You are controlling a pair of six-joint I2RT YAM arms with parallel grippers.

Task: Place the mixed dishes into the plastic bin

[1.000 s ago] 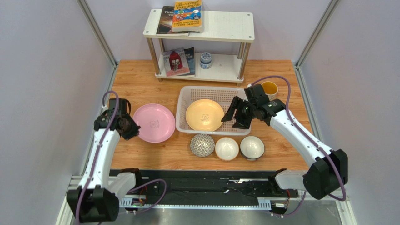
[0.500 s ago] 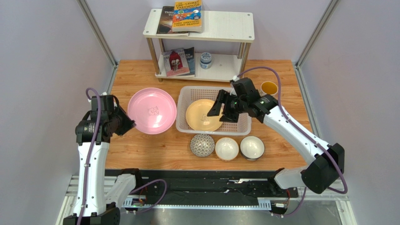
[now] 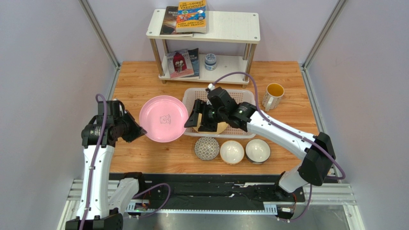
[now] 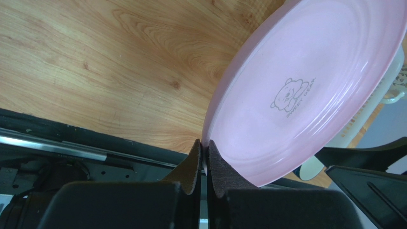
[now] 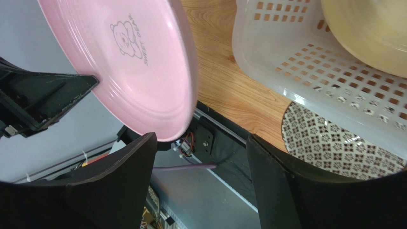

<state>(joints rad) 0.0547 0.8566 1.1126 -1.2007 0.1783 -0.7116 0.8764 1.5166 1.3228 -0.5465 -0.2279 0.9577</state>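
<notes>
The pink plate (image 3: 163,118) hangs tilted above the table, left of the plastic bin (image 3: 218,90). My left gripper (image 3: 139,130) is shut on its left rim; the left wrist view shows the rim pinched between the pads of the gripper (image 4: 205,145). My right gripper (image 3: 198,120) reaches across the bin, open, at the plate's right edge; the plate (image 5: 129,67) stands just beyond the gripper (image 5: 199,138), not between its fingers. The pale yellow plate (image 5: 372,33) lies in the bin (image 5: 286,62). In front stand the grey patterned bowl (image 3: 207,148) and two white bowls (image 3: 232,151) (image 3: 258,150). The mug (image 3: 274,92) stands to the bin's right.
A white two-tier shelf (image 3: 225,29) stands at the back with books on both tiers and a small blue-white jar (image 3: 210,61) on the lower one. The right arm lies over the bin's front half. Grey walls close in on both sides.
My left gripper has lifted the pink plate off the table and carried it right toward the bin. The right arm has swung left across the bin toward the plate, its jaws opening wider.
</notes>
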